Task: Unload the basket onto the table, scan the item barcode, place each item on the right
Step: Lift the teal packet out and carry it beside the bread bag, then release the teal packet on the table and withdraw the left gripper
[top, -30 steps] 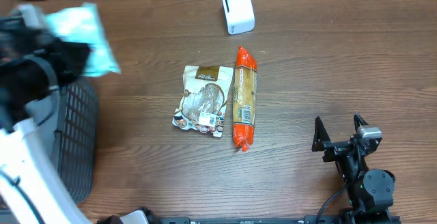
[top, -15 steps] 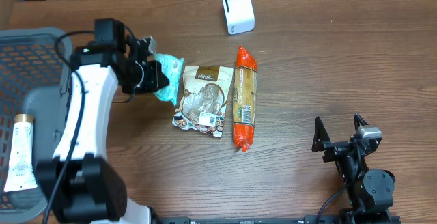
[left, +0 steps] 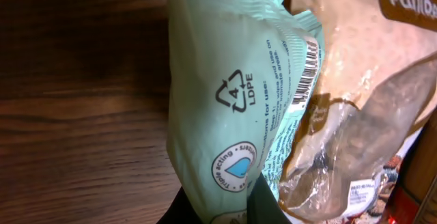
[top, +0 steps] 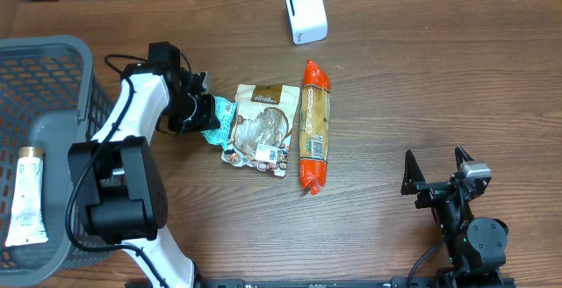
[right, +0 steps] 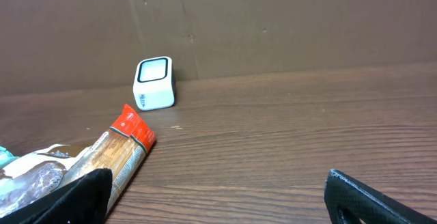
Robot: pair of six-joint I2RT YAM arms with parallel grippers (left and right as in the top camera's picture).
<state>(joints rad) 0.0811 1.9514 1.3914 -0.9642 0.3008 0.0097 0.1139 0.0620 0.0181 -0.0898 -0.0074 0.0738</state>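
My left gripper (top: pixel 200 112) is shut on a mint-green packet (top: pixel 219 116), held low over the table against the left edge of a brown pouch (top: pixel 261 128). In the left wrist view the green packet (left: pixel 232 101) takes up the middle of the frame, its barcode (left: pixel 308 67) facing the camera, and the gripper (left: pixel 222 214) pinches its lower end. The white scanner (top: pixel 306 12) stands at the back of the table, apart from the packet. My right gripper (top: pixel 436 172) rests open at the front right with nothing between its fingers; its wrist view shows the scanner (right: pixel 153 82) far off.
An orange-ended long package (top: pixel 314 126) lies right of the brown pouch. A grey basket (top: pixel 53 68) at the left edge holds a white tube (top: pixel 26 196). A cardboard wall (right: pixel 273 26) backs the table.
My left arm swung from over the basket to the right and down, carrying the green packet to the brown pouch's left edge. The right arm has not moved.
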